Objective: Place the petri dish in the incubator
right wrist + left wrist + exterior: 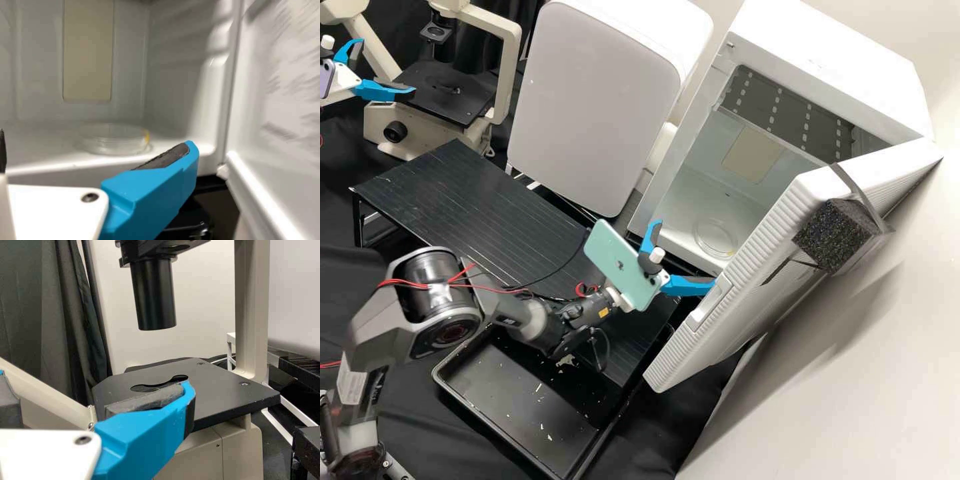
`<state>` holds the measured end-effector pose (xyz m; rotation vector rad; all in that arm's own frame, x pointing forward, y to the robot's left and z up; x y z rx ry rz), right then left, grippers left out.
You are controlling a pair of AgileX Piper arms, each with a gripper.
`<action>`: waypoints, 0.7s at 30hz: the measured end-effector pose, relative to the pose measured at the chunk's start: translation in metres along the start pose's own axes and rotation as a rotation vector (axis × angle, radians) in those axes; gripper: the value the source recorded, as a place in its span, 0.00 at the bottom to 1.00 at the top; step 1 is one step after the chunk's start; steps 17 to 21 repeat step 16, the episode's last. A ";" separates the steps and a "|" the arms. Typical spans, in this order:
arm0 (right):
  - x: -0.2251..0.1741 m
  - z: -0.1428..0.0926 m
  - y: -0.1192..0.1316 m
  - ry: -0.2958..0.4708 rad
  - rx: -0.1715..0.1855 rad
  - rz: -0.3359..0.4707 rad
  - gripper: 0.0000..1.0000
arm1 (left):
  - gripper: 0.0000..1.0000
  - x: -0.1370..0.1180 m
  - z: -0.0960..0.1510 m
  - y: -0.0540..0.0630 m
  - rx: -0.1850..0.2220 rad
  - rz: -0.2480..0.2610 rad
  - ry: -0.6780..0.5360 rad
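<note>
With the incubator (827,63) as my landmark, I have the right gripper (685,255), my nearer one, spread wide and empty just outside its mouth, with the petri dish (715,238) ahead on its floor, so I'd judge backing straight out safest.

Smooth off-white wall (853,373) and black, loosely spread cloth (433,433) around a low, black, rectangular table (453,193).
In the high view, the table has fine lines on its top and lies between the left gripper (385,67) and the right gripper (685,255); the wall is beyond the right one, with soft grey shadow on it, and a dark, folded fabric curtain (60,315) hangs behind the left one.
</note>
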<state>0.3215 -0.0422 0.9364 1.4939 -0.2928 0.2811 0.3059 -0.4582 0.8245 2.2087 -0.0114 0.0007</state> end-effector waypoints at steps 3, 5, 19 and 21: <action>-0.037 -0.011 0.008 0.006 0.002 0.024 1.00 | 1.00 0.000 0.000 0.000 0.000 0.000 0.000; -0.056 -0.016 0.009 0.000 0.011 0.024 1.00 | 1.00 0.000 0.000 0.000 0.000 0.000 0.000; -0.130 -0.034 -0.028 -0.053 0.170 -0.105 1.00 | 1.00 0.000 0.000 0.000 0.000 0.000 0.000; -0.130 -0.034 -0.028 -0.053 0.170 -0.105 1.00 | 1.00 0.000 0.000 0.000 0.000 0.000 0.000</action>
